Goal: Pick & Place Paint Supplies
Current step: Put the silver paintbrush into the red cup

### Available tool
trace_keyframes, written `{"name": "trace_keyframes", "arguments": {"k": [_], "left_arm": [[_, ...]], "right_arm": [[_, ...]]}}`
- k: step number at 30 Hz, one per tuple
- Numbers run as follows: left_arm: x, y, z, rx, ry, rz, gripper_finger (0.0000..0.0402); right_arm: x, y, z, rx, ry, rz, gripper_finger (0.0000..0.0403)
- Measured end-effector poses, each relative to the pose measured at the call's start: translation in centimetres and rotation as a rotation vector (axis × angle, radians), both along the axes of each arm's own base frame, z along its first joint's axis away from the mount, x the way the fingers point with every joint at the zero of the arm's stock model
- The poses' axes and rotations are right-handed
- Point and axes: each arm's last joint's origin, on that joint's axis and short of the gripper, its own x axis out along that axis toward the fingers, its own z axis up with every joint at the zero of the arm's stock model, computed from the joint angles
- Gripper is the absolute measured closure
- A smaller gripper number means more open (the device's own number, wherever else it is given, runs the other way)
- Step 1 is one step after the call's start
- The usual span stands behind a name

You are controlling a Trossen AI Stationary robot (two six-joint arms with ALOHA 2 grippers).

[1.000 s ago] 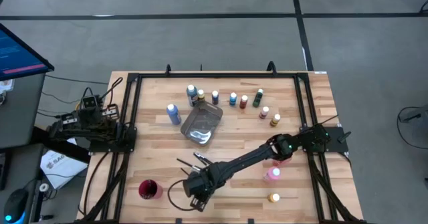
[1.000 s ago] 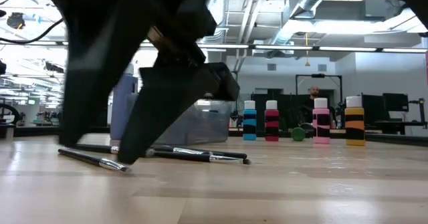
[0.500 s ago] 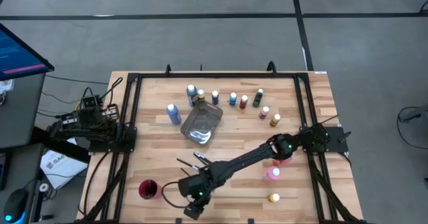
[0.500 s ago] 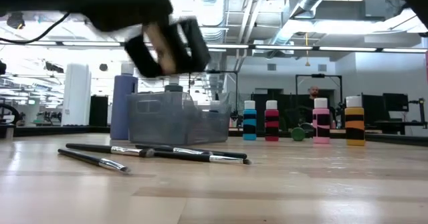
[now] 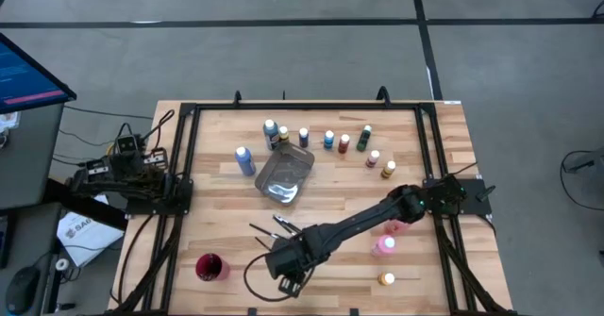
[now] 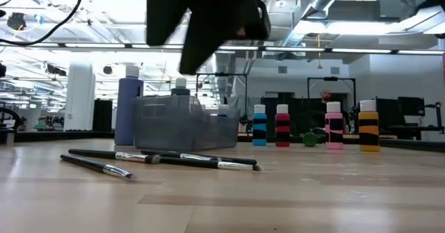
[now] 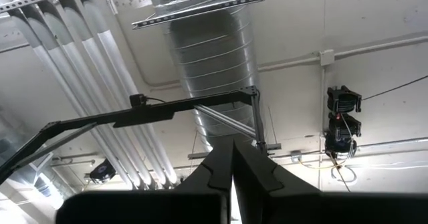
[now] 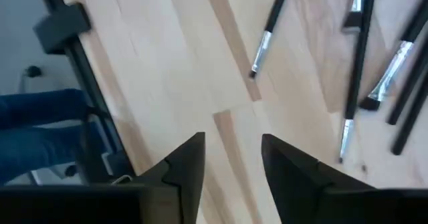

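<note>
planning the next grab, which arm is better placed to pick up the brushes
Probably the right. Its open gripper hangs over the table's front, close to the brushes, which show in its wrist view. The left gripper is shut, parked off the table's left side, pointing at the ceiling.

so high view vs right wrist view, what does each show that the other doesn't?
Only the high view: the red cup, the grey plastic tray, the paint bottles and the left arm parked at the table's left edge. Only the right wrist view: the right gripper with fingers open and empty above bare wood, and blue fabric past the table edge. Both: the paintbrushes lying loose on the table.
</note>
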Motion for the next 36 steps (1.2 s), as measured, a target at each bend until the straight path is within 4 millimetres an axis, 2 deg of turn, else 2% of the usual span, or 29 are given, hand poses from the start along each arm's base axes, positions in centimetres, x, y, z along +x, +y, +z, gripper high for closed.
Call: {"name": "trace_keyframes", "arguments": {"k": [4,12,23,36], "left_arm": [[0.0,0.0,0.0,0.0,-0.001,0.0,0.0399],[0.0,0.0,0.0,0.0,0.0,0.002,0.0399],[0.0,0.0,0.0,0.0,0.0,0.002,0.0399],[0.0,0.0,0.0,0.0,0.0,0.002,0.0399]], "right_arm": [[0.0,-0.4,-1.8,-0.081,0.05,-0.023,0.0236],[0.8,-1.3,-2.7,-0.154,0.022,-0.076,0.0209],[1.7,-0.4,-3.6,-0.113,-0.049,-0.106,0.0206],[2.2,0.5,-6.6,-0.121,-0.041,-0.132,0.0206]]}}
